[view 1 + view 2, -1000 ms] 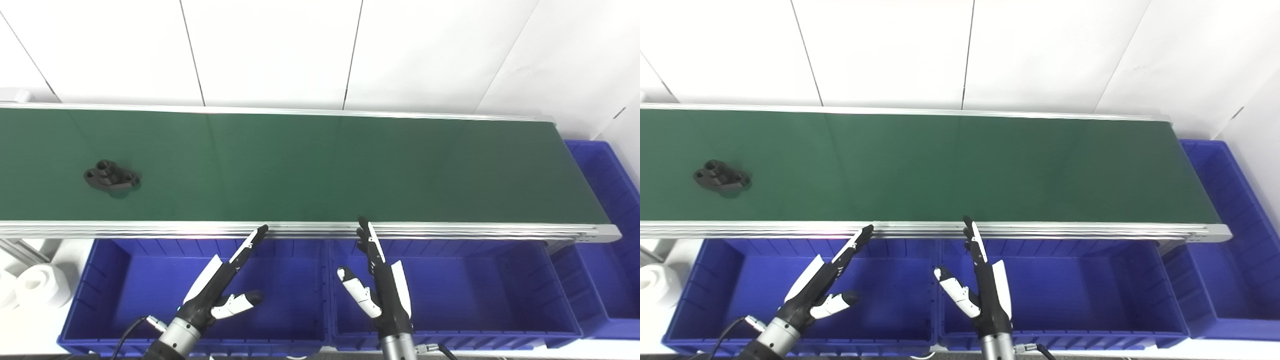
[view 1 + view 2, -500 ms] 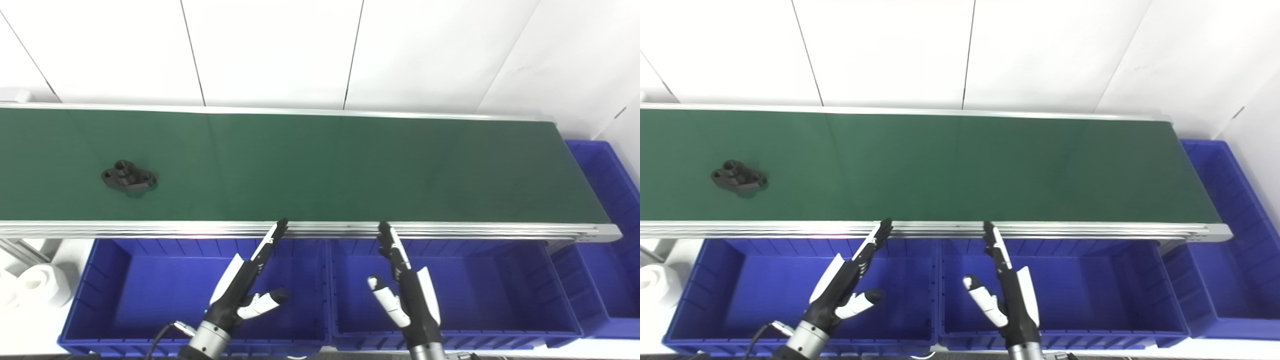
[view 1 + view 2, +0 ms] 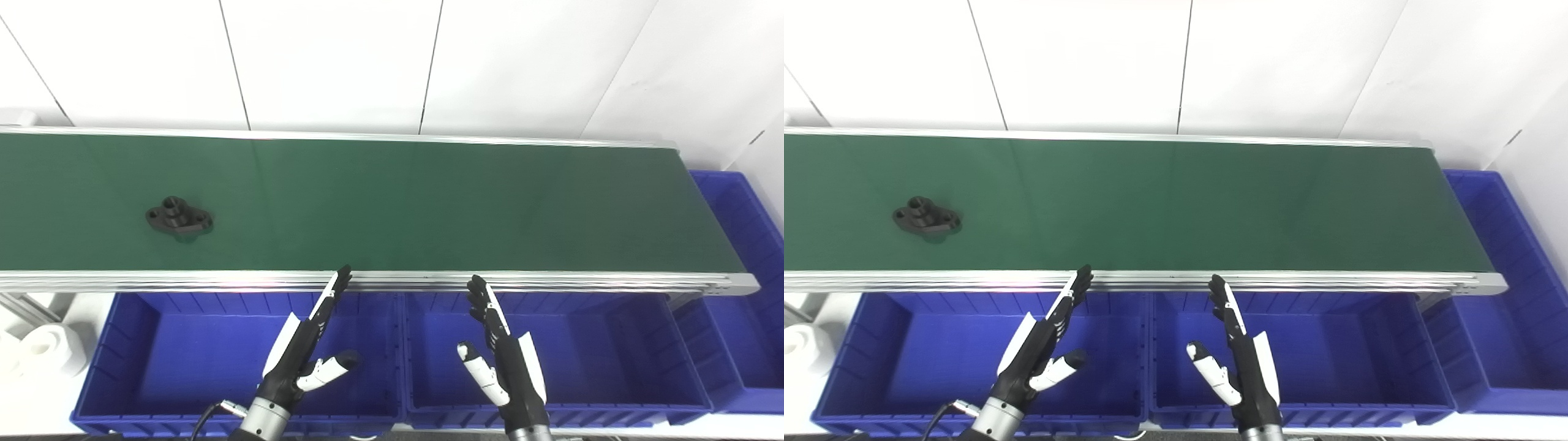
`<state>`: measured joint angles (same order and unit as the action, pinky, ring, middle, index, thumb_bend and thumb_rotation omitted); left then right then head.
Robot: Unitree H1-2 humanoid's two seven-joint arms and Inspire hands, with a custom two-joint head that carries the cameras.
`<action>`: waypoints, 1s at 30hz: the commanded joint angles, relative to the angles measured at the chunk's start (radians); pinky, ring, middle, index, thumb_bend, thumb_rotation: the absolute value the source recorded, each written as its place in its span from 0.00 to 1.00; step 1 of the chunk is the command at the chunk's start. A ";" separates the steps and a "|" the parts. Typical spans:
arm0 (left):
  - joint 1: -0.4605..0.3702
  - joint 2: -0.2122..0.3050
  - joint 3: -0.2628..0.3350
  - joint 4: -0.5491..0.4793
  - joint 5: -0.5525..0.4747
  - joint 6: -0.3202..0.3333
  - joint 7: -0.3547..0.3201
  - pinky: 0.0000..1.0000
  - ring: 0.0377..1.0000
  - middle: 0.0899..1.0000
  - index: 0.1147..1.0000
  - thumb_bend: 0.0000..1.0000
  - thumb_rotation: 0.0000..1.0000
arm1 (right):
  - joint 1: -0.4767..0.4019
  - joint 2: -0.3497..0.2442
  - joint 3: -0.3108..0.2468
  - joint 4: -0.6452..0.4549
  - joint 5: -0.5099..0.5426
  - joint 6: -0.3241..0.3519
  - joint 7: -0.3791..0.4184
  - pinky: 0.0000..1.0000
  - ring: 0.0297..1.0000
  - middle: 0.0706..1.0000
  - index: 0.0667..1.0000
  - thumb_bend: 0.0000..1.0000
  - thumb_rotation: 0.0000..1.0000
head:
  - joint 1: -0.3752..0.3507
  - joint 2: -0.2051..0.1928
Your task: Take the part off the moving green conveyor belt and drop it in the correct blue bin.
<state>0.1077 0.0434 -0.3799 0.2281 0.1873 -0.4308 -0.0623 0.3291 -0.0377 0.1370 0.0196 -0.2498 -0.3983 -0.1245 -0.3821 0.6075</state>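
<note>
A dark flanged part [image 3: 179, 218] with a raised hub and bolt holes lies on the green conveyor belt [image 3: 392, 208], at its left. My left hand [image 3: 303, 350] hovers open over the left blue bin [image 3: 122, 343], fingers stretched toward the belt's near rail and far right of the part. Over the middle blue bin [image 3: 643, 355] my right hand [image 3: 502, 364] is open too, fingers straight, thumb apart. Neither hand holds anything or touches the belt.
A third blue bin [image 3: 744, 257] stands past the belt's right end. White cylindrical pieces [image 3: 46, 349] sit at the lower left beside the bins. An aluminium rail [image 3: 551, 282] edges the belt's near side. White wall panels rise behind.
The part has ridden the belt to the right. Both hands have shifted to the right and slightly lower, staying open.
</note>
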 commanded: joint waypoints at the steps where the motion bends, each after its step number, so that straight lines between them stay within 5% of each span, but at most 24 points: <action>1: -0.002 -0.002 0.000 -0.010 0.011 -0.038 0.013 1.00 1.00 1.00 1.00 0.76 0.87 | -0.002 -0.002 -0.002 -0.018 -0.006 -0.020 0.006 0.92 0.95 0.96 0.99 0.78 0.91 | 0.000 -0.001; 20: 0.005 -0.008 0.033 0.008 0.039 -0.035 0.012 1.00 1.00 1.00 1.00 0.76 0.78 | -0.018 -0.013 0.000 0.025 -0.003 -0.038 0.027 0.93 0.96 0.99 0.99 0.79 0.90 | 0.064 -0.030; 30: -0.007 -0.011 -0.001 0.069 0.051 -0.039 0.044 0.96 1.00 1.00 1.00 0.81 0.72 | -0.017 -0.063 0.035 0.091 0.016 -0.072 -0.024 0.93 0.97 0.98 1.00 0.75 0.91 | 0.255 -0.183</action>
<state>0.1198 0.0418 -0.3719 0.3091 0.2276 -0.4322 -0.0436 0.3160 -0.0891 0.1682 0.1173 -0.2495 -0.4100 -0.1278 -0.1273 0.4234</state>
